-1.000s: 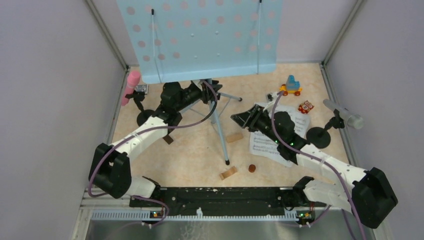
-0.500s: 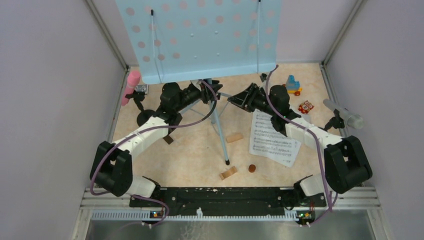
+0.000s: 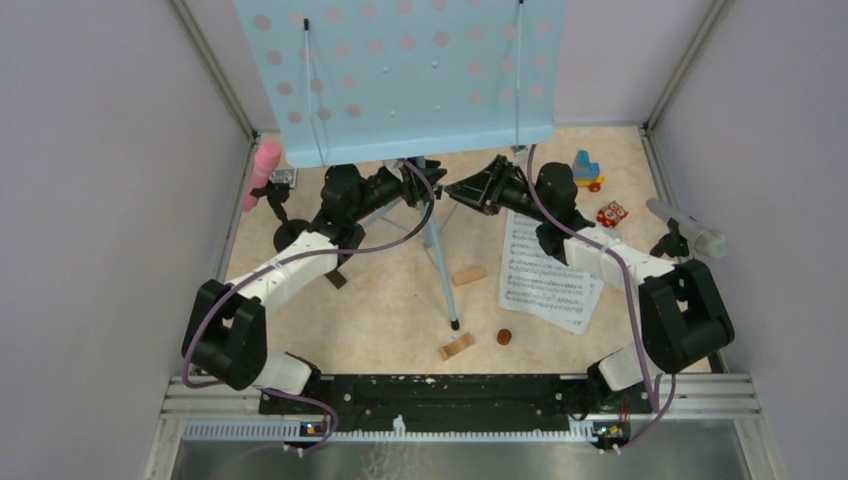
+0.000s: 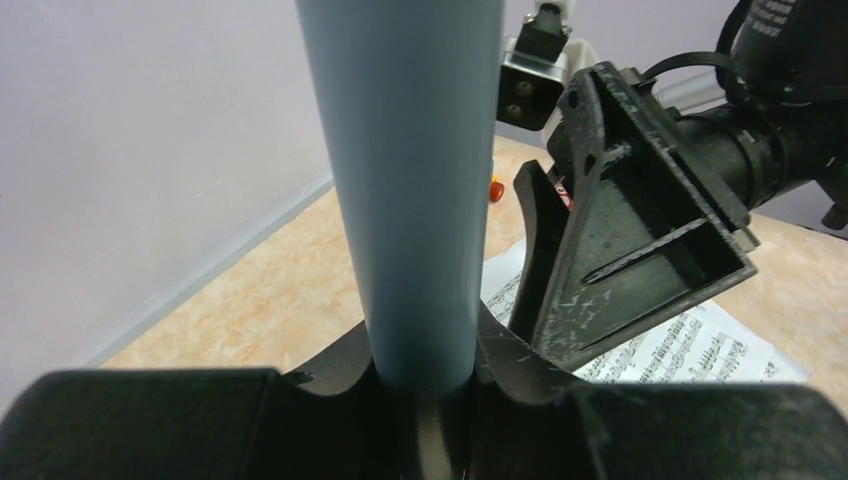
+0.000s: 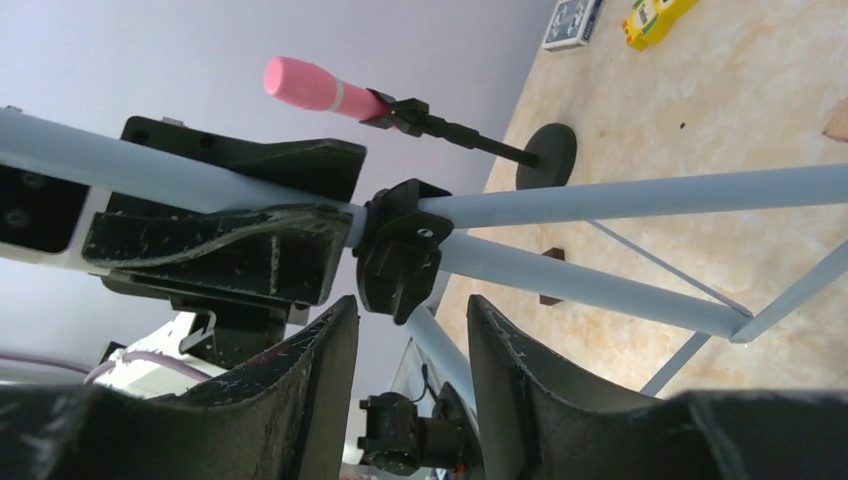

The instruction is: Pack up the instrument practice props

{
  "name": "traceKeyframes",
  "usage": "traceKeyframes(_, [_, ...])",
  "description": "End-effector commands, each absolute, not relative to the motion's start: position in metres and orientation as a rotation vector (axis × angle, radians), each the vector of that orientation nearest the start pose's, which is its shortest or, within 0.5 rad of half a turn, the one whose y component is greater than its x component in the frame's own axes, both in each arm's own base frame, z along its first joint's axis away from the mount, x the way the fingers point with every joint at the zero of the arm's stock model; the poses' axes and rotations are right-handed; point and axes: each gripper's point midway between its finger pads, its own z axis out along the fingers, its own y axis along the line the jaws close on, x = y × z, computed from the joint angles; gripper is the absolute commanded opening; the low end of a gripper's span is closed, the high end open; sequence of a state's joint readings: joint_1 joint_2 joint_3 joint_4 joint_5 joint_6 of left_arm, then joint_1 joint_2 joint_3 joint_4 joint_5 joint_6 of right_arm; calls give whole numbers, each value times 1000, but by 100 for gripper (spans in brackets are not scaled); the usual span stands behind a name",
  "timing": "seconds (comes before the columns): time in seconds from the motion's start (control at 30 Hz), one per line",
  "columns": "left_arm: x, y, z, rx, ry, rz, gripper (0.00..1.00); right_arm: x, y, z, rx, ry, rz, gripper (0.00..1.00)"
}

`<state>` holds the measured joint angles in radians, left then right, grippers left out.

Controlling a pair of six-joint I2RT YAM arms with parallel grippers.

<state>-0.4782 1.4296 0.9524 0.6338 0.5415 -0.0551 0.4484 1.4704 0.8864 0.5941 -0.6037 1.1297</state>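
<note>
Left gripper (image 4: 418, 385) clamped on the stand's pole (image 4: 405, 180); right gripper (image 5: 410, 325), jaws apart, just beside the black leg hub (image 5: 398, 250); the blue rack (image 3: 400, 70) stands upright at the table's (image 3: 390, 305) back.

The music stand (image 3: 400, 75) is at the back centre, its legs (image 3: 437, 250) spreading forward on the table (image 3: 380, 310). The sheet music (image 3: 545, 275) lies right of the legs, with the toy vehicle (image 3: 583, 170) behind it. The left microphone (image 3: 262, 172) is by the left wall and the right microphone (image 3: 690, 228) by the right wall. 1 block (image 3: 468, 274) lies between legs and sheet music.
</note>
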Motion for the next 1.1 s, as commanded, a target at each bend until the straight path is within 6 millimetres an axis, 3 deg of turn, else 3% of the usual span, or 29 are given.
traceKeyframes(0.0, [337, -310, 265, 906, 1382, -924, 0, 337, 312, 304, 13, 1753, 1705, 44])
traceKeyframes(0.2, [336, -313, 261, 923, 1389, -938, 0, 338, 319, 307, -13, 1740, 1758, 43])
traceKeyframes(0.6, [336, -315, 260, 930, 1393, -953, 0, 330, 332, 295, -69, 1761, 1814, 33])
traceKeyframes(0.77, [337, -315, 258, 930, 1400, -952, 0, 330, 335, 296, -109, 1755, 1803, 17])
traceKeyframes(0.9, [338, -315, 256, 933, 1406, -951, 0, 332, 336, 291, -198, 1748, 1711, 0])
traceKeyframes(1.07, [338, -317, 254, 941, 1414, -961, 0, 317, 348, 286, -555, 1508, 1411, 0])
